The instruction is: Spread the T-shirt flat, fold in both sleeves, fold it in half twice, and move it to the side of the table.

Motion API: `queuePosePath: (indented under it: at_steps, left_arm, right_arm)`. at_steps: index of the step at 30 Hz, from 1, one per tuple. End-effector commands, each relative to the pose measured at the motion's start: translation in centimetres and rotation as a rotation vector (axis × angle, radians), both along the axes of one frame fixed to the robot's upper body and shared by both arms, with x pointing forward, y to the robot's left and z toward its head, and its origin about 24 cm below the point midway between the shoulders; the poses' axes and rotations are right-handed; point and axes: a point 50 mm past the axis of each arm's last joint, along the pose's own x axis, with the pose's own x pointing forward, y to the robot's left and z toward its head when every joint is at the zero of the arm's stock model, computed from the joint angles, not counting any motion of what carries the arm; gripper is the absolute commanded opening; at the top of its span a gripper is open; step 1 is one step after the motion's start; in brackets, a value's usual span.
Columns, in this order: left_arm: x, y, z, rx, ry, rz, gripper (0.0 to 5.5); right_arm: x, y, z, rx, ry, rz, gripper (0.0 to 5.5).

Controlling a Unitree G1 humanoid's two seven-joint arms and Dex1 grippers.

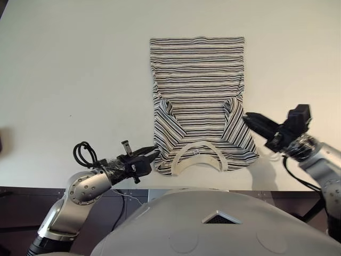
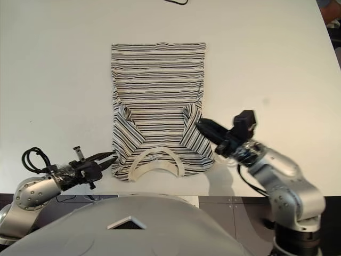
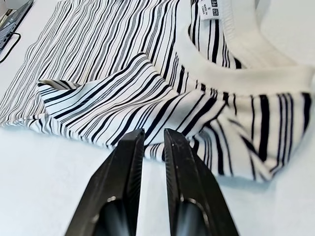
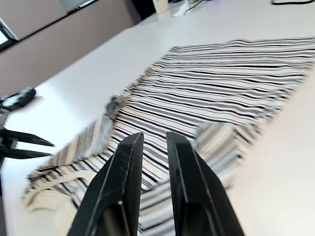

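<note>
The striped T-shirt (image 1: 198, 85) lies flat on the white table (image 1: 74, 74), hem at the far side, cream collar (image 1: 200, 157) toward me. Both sleeves are folded in over the chest, so it forms a long rectangle. My left gripper (image 1: 155, 153) hovers low by the shirt's near left shoulder corner, just off the cloth; its fingers (image 3: 132, 147) stand shut with a thin slit and hold nothing. My right gripper (image 1: 246, 118) sits at the right edge beside the folded sleeve (image 1: 234, 125), raised a little, also shut and empty (image 4: 153, 135).
The table's front edge (image 1: 42, 188) runs just below both grippers. Wide bare tabletop lies left of the shirt and to its right (image 1: 298, 64). A dark cable end (image 2: 176, 1) shows at the far edge.
</note>
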Motion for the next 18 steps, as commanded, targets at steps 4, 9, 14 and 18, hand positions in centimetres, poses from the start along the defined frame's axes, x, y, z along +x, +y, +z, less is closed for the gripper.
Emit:
queuePosePath:
  at_steps: [4, 9, 14, 18]
  left_arm:
    - [-1.5, 0.2, -1.0, 0.084, 0.02, -0.118, 0.75]
    - [-2.1, 1.1, -2.1, 0.15, 0.036, -0.173, 0.75]
    - [-2.3, 2.8, -2.1, 0.219, 0.03, -0.213, 0.75]
    - [-2.4, 3.5, -1.2, 0.203, -0.008, -0.218, 0.75]
  right_arm:
    - [-3.7, 0.6, -4.4, -0.156, 0.111, 0.183, 0.85]
    - [-5.1, 0.2, -7.8, -0.342, 0.103, 0.259, 0.85]
    - [-4.7, 1.0, -4.7, -0.183, 0.018, 0.297, 0.85]
    - [-3.1, 0.5, 0.0, -0.048, -0.053, 0.301, 0.85]
